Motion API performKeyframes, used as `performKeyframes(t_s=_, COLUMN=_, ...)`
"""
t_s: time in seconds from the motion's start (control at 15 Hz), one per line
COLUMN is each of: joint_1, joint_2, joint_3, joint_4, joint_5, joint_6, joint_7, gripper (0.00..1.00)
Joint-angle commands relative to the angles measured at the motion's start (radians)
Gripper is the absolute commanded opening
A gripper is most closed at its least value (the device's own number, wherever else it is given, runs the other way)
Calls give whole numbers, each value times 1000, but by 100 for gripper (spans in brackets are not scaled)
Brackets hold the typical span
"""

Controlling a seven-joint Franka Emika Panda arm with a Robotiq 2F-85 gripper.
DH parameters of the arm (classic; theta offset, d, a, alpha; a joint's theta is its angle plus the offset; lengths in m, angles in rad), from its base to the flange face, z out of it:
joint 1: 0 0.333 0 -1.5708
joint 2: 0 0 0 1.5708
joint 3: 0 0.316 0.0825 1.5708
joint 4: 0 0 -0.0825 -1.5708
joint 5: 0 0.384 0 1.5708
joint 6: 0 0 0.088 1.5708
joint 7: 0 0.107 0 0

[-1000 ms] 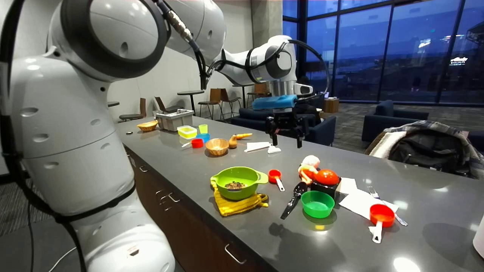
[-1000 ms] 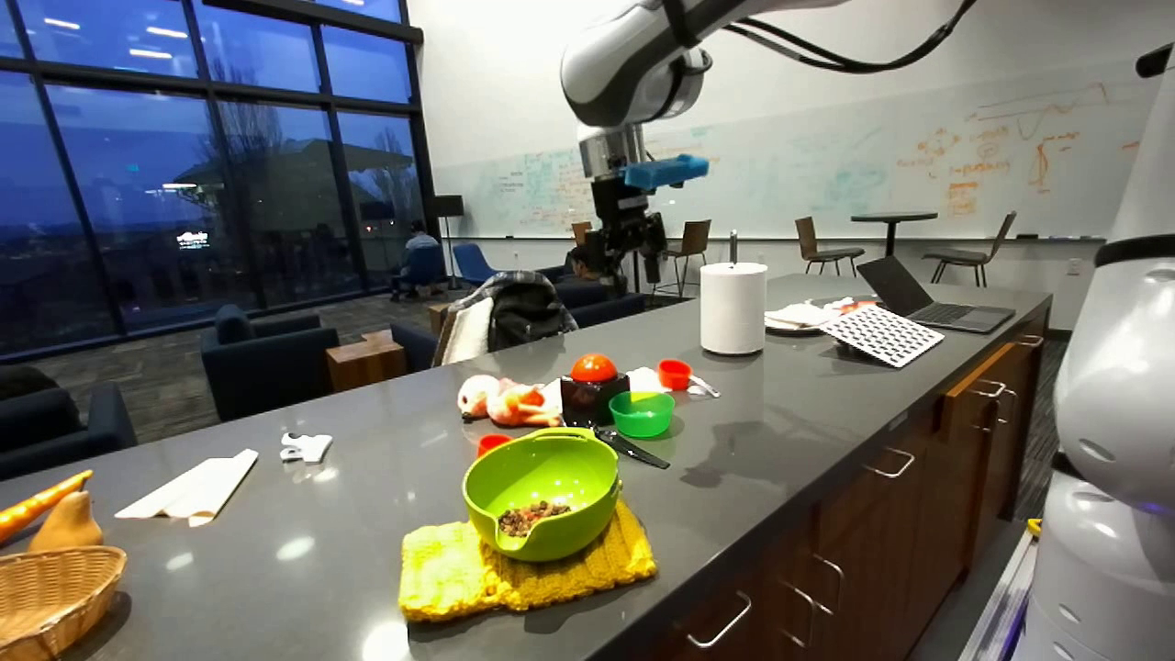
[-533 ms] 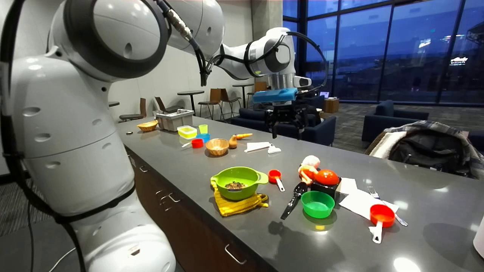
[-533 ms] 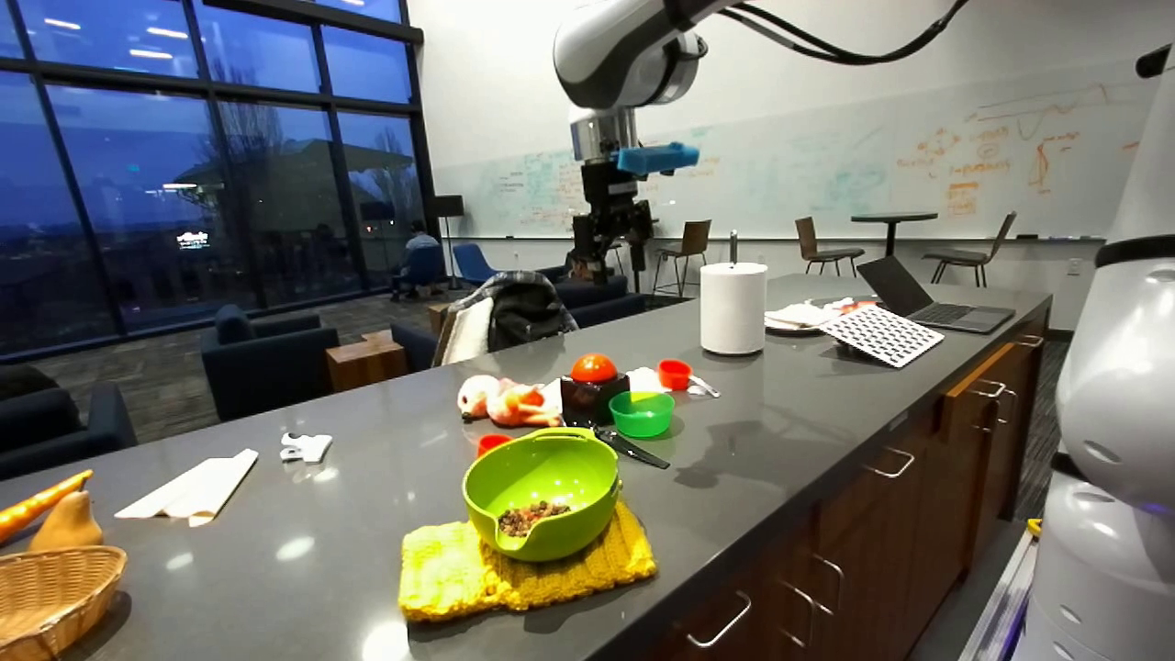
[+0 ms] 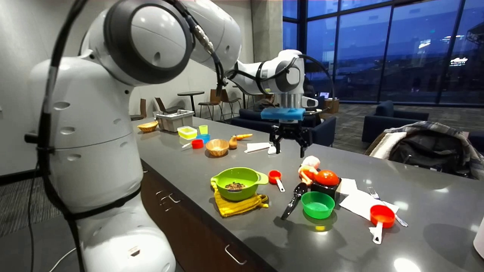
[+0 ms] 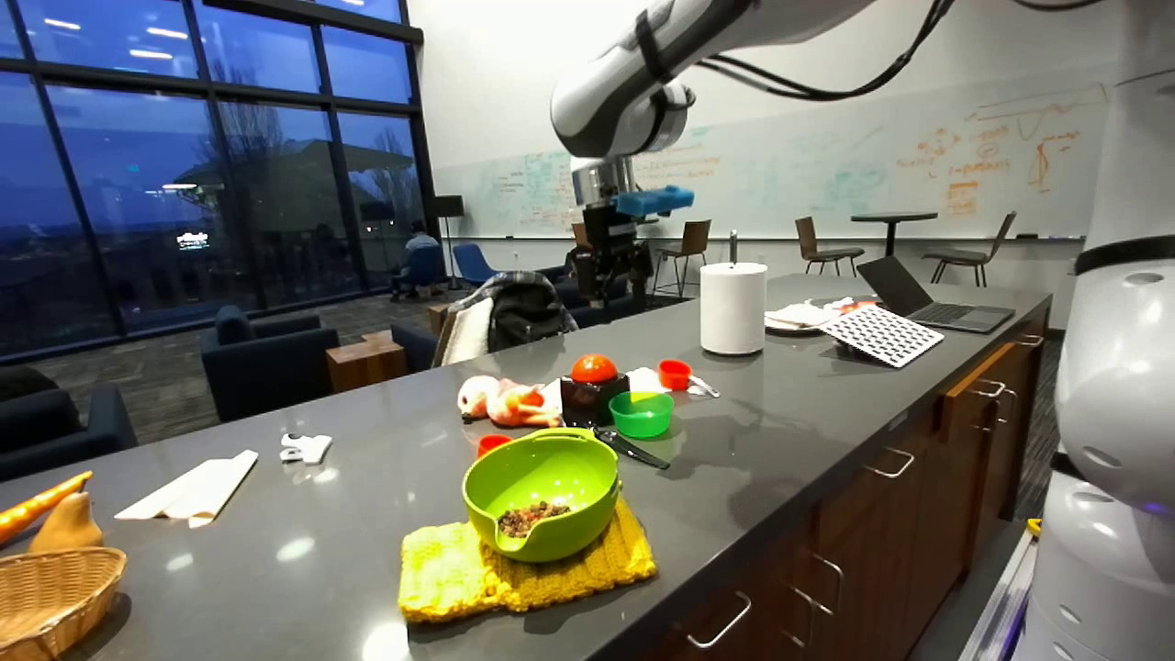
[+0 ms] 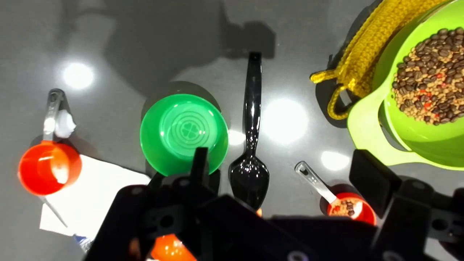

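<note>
My gripper (image 5: 290,152) is open and empty, high above the dark counter; it also shows in an exterior view (image 6: 613,283). In the wrist view my fingers (image 7: 282,165) stand wide apart. Below and between them lie a black spoon (image 7: 252,108) and a small red measuring cup (image 7: 366,214) holding some beans. A green cup (image 7: 184,132) sits beside the spoon, partly covered by one finger. A lime-green bowl (image 7: 369,123) with dark and tan beans (image 7: 431,79) stands on a yellow knitted cloth (image 5: 238,207). A red-orange ball (image 5: 327,177) sits on a black box (image 6: 587,400).
A pink doll-like toy (image 5: 310,162) lies beside the box. A larger red measuring cup (image 5: 382,215), fork (image 5: 387,206) and white paper (image 5: 363,202) lie nearby. Farther off are a wicker basket (image 5: 217,147), grey bin (image 5: 176,120), paper towel roll (image 6: 732,308) and laptop (image 6: 959,315).
My gripper rose slightly, then came down lower and shifted a little to the right in an exterior view. It stays open. The objects on the counter have not moved.
</note>
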State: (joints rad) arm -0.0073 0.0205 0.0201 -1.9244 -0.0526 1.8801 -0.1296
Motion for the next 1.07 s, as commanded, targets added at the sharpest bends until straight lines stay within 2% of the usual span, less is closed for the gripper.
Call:
performKeyframes(t_s=0.0, joint_1=-19, joint_2=135, joint_3=-22, joint_4=41, joint_5=82, joint_6=13, joint_7=-97, gripper=100)
performKeyframes(t_s=0.33, joint_1=-59, joint_2=283, joint_3=-16, joint_4=90, joint_5=181, joint_6=-20, joint_7=-163, gripper=100)
performKeyframes(t_s=0.53, joint_1=-54, joint_2=286, joint_3=-17, joint_4=62, joint_5=162, joint_6=13, joint_7=-139, gripper=100)
performKeyframes(t_s=0.93, joint_1=-52, joint_2=292, joint_3=-11, joint_4=74, joint_5=162, joint_6=7, joint_7=-139, gripper=100)
performKeyframes(t_s=1.0, joint_1=-50, joint_2=290, joint_3=-12, joint_4=62, joint_5=164, joint_6=36, joint_7=-127, gripper=100)
